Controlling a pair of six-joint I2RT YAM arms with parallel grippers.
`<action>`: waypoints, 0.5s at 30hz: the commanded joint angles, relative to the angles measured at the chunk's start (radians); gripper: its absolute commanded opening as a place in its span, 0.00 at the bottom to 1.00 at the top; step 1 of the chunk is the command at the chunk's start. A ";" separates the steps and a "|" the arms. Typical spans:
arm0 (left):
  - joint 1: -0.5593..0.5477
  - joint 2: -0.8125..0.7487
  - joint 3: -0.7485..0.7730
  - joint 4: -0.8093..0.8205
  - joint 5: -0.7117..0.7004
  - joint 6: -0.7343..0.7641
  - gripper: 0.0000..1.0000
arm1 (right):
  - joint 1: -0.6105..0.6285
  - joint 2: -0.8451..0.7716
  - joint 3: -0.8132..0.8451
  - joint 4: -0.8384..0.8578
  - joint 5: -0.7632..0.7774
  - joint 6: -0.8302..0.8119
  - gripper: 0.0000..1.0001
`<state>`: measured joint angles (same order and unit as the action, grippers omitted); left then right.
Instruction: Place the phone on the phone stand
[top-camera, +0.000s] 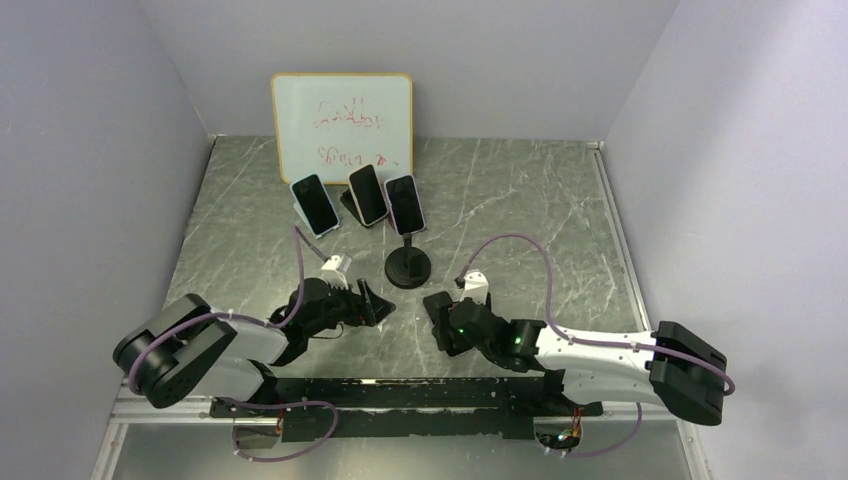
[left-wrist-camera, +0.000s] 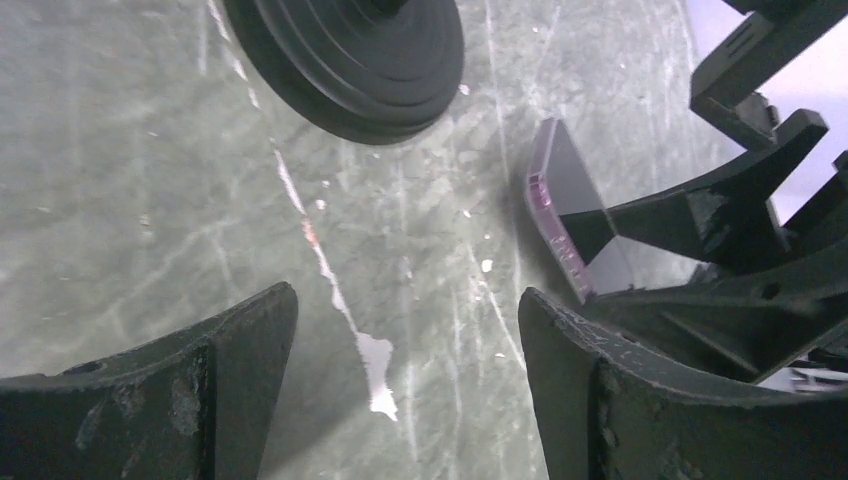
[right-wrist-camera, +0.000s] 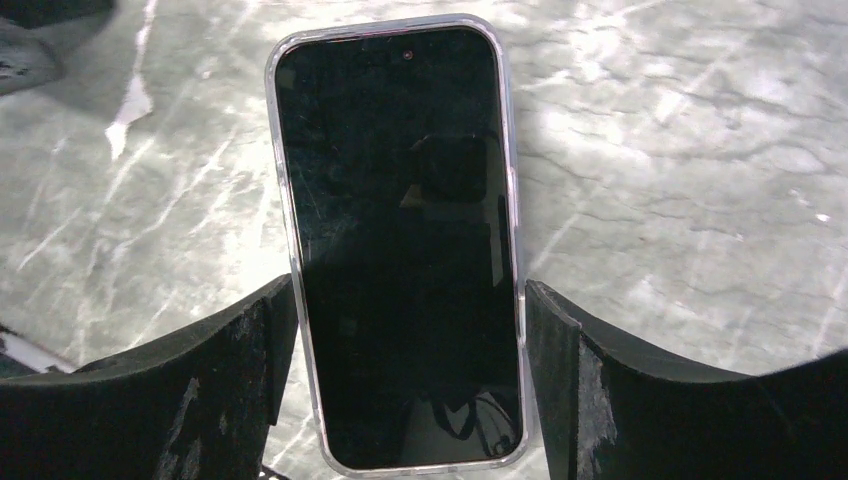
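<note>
We log the pick-up: right gripper (right-wrist-camera: 410, 292) pinches the phone (right-wrist-camera: 400, 230) by its long sides, low over the near-centre table (top-camera: 520, 200); left gripper (left-wrist-camera: 407, 298) spread, empty. Next we expect a handover to the left gripper. The left wrist view shows the phone tilted up; the top view hides it.

"What stood at the back?"
"A wood-framed whiteboard (top-camera: 342, 125) leaned against the rear wall (top-camera: 450, 50), with red scribbles on it."
"And underneath?"
"A grey marbled table (top-camera: 520, 190) with white veins, closed in by plain side walls (top-camera: 90, 150)."
</note>
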<state>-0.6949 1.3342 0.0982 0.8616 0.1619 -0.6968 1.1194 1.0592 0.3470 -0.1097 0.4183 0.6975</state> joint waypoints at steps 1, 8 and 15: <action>-0.050 0.057 0.008 0.132 0.021 -0.113 0.86 | 0.063 0.010 0.012 0.162 0.045 -0.035 0.56; -0.075 0.192 0.054 0.246 0.103 -0.175 0.84 | 0.153 0.111 0.067 0.252 0.037 -0.139 0.56; -0.093 0.328 0.090 0.348 0.217 -0.225 0.83 | 0.205 0.156 0.096 0.284 0.043 -0.206 0.56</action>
<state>-0.7677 1.5936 0.1562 1.1164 0.2733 -0.8780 1.3033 1.2106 0.4026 0.0795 0.4263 0.5465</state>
